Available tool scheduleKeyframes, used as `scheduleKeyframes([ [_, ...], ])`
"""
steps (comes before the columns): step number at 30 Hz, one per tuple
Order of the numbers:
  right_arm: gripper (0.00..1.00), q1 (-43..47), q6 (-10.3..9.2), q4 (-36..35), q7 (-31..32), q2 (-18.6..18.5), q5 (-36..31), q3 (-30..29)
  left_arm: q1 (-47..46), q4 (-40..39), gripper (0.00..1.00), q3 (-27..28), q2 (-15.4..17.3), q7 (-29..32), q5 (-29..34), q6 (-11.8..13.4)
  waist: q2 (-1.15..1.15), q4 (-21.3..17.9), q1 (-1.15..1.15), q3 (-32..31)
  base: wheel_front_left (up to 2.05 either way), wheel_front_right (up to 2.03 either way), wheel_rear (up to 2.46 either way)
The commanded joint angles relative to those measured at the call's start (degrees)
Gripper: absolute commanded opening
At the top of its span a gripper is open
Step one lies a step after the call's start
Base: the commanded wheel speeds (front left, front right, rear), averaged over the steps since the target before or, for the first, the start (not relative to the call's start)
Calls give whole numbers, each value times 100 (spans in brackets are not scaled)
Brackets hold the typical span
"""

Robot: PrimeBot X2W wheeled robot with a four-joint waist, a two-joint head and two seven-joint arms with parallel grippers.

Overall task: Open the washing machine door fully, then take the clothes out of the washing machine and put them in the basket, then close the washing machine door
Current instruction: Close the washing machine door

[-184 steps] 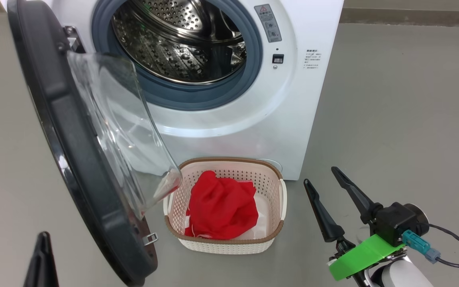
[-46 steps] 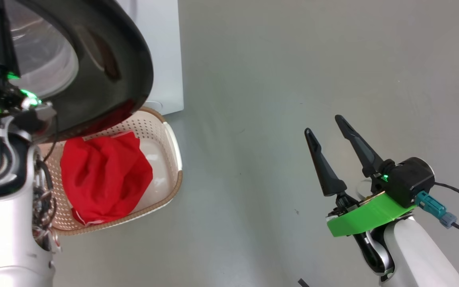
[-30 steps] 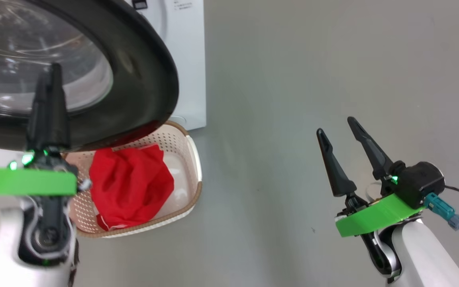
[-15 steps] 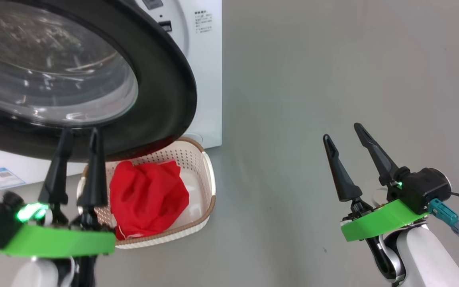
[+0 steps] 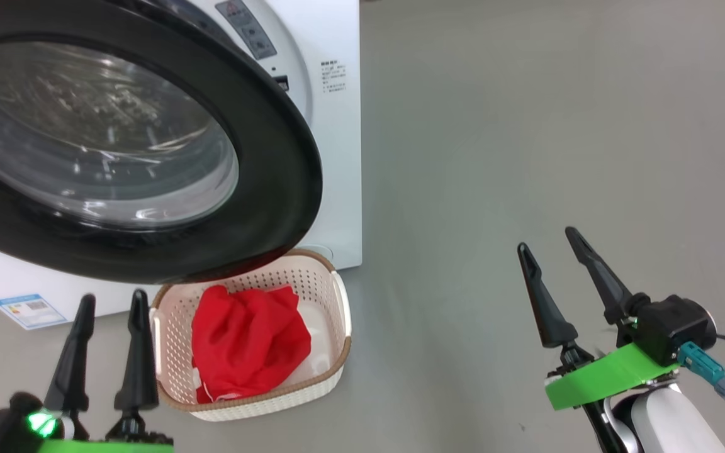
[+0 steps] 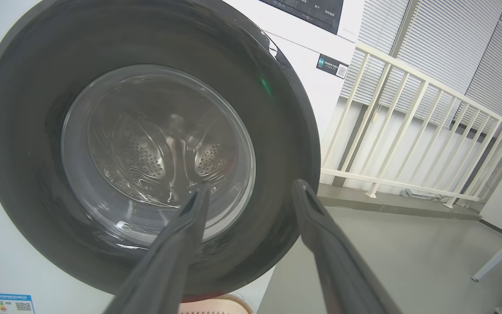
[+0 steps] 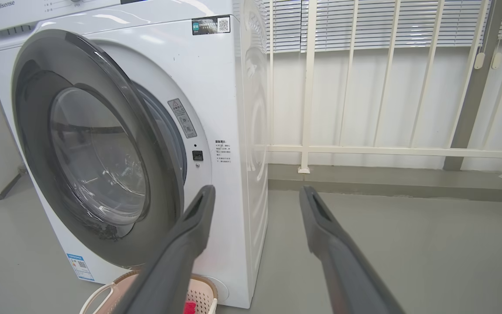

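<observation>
Glossy round door (image 5: 274, 157) hung over perforated basket (image 5: 274, 409) w/ crumpled red clothes (image 5: 249, 343); L gripper (image 5: 114, 295), R gripper (image 5: 545, 238) jaws apart

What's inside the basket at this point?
Bunched red clothes with white trim; a white patch beside them may be fabric or bare bottom. Anything beneath the heap is covered, and the washing machine door hides the far-left rim of the basket.

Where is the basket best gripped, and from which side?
On the basket, probably the right side handle, right pincer coming from the floor on its right: it stands off the wall, and the washing machine door overhangs the far end.
</observation>
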Motion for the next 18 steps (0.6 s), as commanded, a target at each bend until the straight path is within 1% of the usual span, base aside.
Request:
scheduleKeyframes([
  [1, 100, 20, 19, -158, -37, 14, -67, 88, -12, -159, 100, 253, 59, -43, 137, -45, 0, 25, 0, -96, 0, 0, 0],
  [5, 100, 99, 19, -189, -37, 24, -80, 40, 180, -150, 100, 360, -10, -43, 515, -62, 0, 51, 0, -174, 0, 0, 0],
  [9, 100, 174, 19, -209, -37, 29, -105, 26, 319, -138, 100, 485, -95, -43, 764, -79, 0, 70, 0, -236, 0, 0, 0],
  [18, 100, 335, 19, -290, -37, 37, -150, -12, 635, 1, 100, 665, -139, -43, 1351, -105, 0, 89, 0, -325, 0, 0, 0],
])
